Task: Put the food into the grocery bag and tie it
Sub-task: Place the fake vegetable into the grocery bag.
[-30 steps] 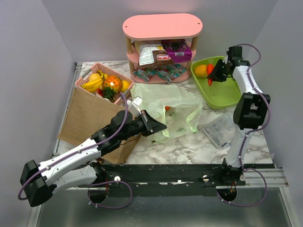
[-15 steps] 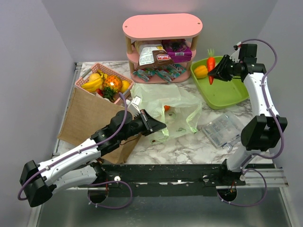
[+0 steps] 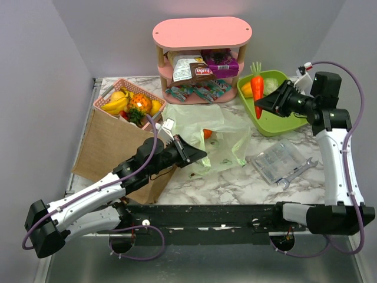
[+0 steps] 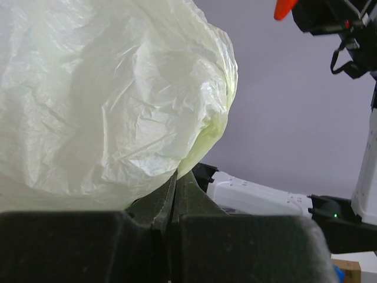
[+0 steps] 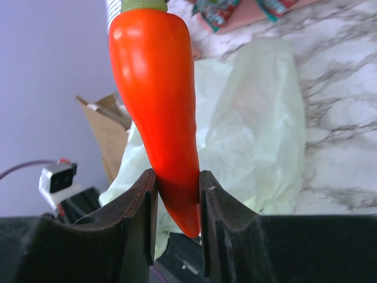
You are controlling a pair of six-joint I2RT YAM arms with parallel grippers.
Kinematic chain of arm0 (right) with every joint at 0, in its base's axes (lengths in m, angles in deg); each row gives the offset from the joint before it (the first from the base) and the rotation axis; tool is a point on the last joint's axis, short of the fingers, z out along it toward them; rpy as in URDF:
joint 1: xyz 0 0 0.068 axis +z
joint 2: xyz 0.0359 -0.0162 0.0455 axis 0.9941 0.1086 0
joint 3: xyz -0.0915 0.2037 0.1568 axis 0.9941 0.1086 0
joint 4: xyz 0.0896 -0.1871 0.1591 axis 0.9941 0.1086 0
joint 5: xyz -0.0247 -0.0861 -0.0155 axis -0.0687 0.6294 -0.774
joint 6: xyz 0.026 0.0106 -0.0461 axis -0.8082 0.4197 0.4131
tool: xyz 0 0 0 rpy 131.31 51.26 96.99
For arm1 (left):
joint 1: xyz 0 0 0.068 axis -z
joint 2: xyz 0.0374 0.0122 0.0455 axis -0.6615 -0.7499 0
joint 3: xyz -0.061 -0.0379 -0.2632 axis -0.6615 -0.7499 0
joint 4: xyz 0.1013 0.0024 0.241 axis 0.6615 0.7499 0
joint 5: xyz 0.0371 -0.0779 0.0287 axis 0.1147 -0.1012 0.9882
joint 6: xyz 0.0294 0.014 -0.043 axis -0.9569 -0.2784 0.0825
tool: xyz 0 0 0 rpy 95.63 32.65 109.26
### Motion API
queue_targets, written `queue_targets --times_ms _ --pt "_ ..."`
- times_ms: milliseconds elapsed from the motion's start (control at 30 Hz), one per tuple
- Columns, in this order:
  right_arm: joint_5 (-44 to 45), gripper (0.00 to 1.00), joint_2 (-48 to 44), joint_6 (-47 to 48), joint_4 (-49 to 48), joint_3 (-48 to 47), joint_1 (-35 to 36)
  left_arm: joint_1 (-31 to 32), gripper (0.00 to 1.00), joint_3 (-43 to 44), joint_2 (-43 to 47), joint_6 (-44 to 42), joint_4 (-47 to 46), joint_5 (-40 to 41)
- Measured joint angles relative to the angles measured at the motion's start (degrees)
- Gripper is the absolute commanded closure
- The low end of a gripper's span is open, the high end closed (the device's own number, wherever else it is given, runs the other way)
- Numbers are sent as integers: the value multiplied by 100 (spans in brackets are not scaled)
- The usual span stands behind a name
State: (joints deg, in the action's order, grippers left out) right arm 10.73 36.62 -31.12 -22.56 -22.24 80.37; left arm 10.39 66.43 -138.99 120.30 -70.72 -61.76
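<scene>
Top external view. The left fingers [image 3: 191,154] are pinching the near edge of the grocery bag [image 3: 227,141], which is lying crumpled on the table [image 3: 235,186] just in front of the pink shelf [image 3: 201,34]. A small orange item [image 3: 206,134] is showing through the bag's film. The right fingers [image 3: 266,101] are clamping the carrot [image 3: 256,88] and holding it in the air, green top pointing far, over the left end of the green tray [image 3: 285,121]. The carrot is hanging well apart from the bag, to its right and farther back. A snack pack [image 3: 191,68] and a purple box [image 3: 221,62] are sitting on the shelf's middle level. A pink basket [image 3: 126,88] of fruit is resting at far left, beside a brown paper bag [image 3: 109,147].

Left wrist view. The left fingers [image 4: 194,203] are closing together on a fold of the grocery bag [image 4: 106,94], which is bulging above them. The carrot's tip [image 4: 284,7] is showing at the top right.

Right wrist view. The right fingers [image 5: 138,224] are gripping the carrot [image 5: 156,106] near its narrow end, one on each side. The grocery bag [image 5: 259,135] is spreading over the table [image 5: 347,106] beyond, with the brown paper bag [image 5: 109,135] to its left.
</scene>
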Motion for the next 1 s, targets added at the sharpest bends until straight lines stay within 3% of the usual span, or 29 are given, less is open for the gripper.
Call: queue_targets --times_ms 533,1000 --pt "-809 99 -1604 -933 -160 1154 719 -33 100 275 -415 -151 -188 101" --pt "-846 99 -2264 -551 1086 1764 1176 -544 100 833 -1010 -297 -365 22"
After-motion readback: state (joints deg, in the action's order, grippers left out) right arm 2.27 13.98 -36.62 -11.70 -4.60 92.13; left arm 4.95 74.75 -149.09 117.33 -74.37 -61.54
